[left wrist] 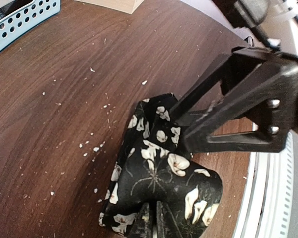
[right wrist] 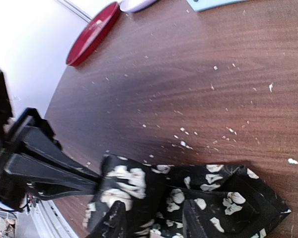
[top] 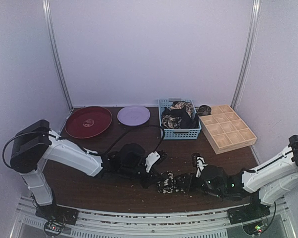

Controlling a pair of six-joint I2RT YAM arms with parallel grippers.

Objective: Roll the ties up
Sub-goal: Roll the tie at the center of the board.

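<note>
One tie (top: 168,183), black with a cream floral print, lies bunched and partly rolled on the brown table near the front edge. My left gripper (top: 155,176) holds its left side. In the left wrist view the gripper (left wrist: 155,223) is shut on a fold of the tie (left wrist: 159,168). My right gripper (top: 187,181) meets it from the right. In the right wrist view its open gripper (right wrist: 154,223) straddles the bundled tie (right wrist: 213,191). More ties (top: 179,115) lie heaped in the blue basket (top: 181,133).
A wooden gridded tray (top: 228,130) stands right of the basket. A red plate (top: 88,121) and a purple plate (top: 133,115) sit at the back left. White crumbs (left wrist: 97,148) dot the table. The table's front edge runs close in front of both grippers.
</note>
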